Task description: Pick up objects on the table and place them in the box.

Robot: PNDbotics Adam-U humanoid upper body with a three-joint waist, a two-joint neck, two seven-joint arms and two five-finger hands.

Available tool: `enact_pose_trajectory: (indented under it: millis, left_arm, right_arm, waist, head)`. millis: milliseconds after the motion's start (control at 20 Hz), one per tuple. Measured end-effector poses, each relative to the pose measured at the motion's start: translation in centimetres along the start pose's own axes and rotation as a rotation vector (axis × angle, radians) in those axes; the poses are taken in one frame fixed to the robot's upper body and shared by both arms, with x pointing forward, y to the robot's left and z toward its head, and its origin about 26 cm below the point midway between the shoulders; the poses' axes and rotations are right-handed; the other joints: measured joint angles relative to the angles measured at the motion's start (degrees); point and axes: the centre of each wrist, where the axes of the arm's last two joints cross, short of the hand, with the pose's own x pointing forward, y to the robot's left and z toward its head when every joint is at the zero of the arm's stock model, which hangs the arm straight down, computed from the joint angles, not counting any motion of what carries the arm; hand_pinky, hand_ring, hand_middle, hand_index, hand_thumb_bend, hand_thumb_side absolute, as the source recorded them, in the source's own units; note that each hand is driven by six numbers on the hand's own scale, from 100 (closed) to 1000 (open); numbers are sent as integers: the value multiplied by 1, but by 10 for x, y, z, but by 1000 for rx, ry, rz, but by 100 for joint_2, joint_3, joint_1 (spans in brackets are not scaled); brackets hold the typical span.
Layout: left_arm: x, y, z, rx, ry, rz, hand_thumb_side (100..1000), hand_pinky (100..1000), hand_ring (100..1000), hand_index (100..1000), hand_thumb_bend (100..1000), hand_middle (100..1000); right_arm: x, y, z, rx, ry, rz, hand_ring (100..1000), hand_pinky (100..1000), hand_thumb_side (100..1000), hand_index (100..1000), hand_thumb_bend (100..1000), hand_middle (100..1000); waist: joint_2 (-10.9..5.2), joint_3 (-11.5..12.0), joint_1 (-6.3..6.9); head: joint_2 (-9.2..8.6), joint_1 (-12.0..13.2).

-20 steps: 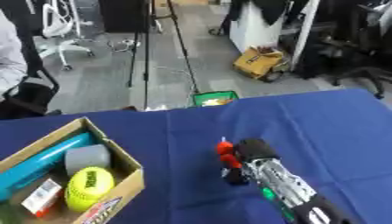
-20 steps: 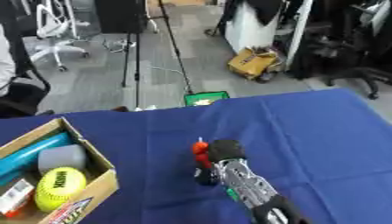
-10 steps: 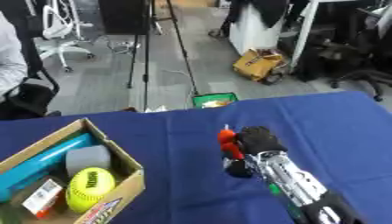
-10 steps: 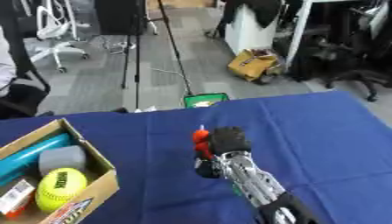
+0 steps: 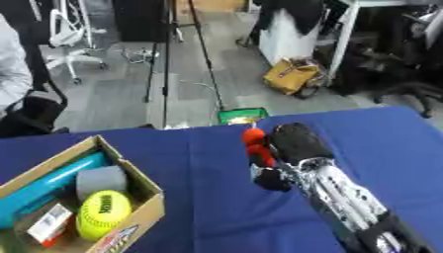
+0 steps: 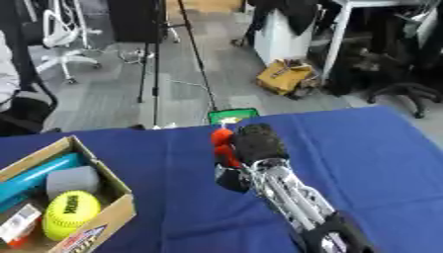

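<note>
Fingers of the right hand are seen curled toward the palm, closed round a red object of two rounded lumps, one above the other. The red object sits at the left side of the hand, against the fingers and partly covered by them; its upper lump stands beside the dark fist, while the lower lump is tucked into the grasp. It is lifted off the blue bench. The right arm is seen entering from the lower right corner, black with silver parts, stretched toward the middle of the bench. A cardboard box is set at the lower left, well apart from the hand. Inside the box lie a yellow ball with dark lettering, a grey block just behind it, a teal tube along the far wall, and a small white and red packet beside the ball. A green item is seen beyond the far edge of the bench.
</note>
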Motion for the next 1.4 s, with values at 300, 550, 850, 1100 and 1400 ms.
enact_pose_trajectory:
  millis: [300, 550, 850, 1100, 1400]
  left_arm:
    - [0, 0, 0, 0, 0, 0, 770, 854, 802, 823, 100, 866]
    - [0, 0, 0, -1, 0, -1, 770, 854, 802, 823, 100, 866]
    - [0, 1, -1, -3, -4, -3, 771, 854, 802, 823, 100, 866]
    - [0, 1, -1, -5, -9, -2, 769, 854, 802, 823, 100, 866]
    - [1, -1, -4, -1, -16, 7, 766, 854, 802, 823, 100, 865]
  right_arm:
    - [-1, -31, 16, -92, -52, 22, 886, 1000, 582, 635, 100, 490]
    - [0, -48, 22, -133, -87, 41, 886, 1000, 577, 633, 100, 486]
    - [3, -61, 23, -160, -116, 51, 883, 1000, 580, 629, 100, 482]
    - [6, -71, 24, -182, -139, 46, 880, 1000, 585, 626, 100, 478]
    - [10, -80, 25, -199, -165, 46, 875, 1000, 597, 619, 100, 474]
  waist:
    - [-44, 86, -42]
    - [-55, 186, -83]
    - [-57, 300, -135]
    - [-40, 413, -164]
    - [36, 604, -169]
  head:
    - [45, -8]
    - [47, -46]
    - [46, -115]
    - [36, -183]
    - [0, -278]
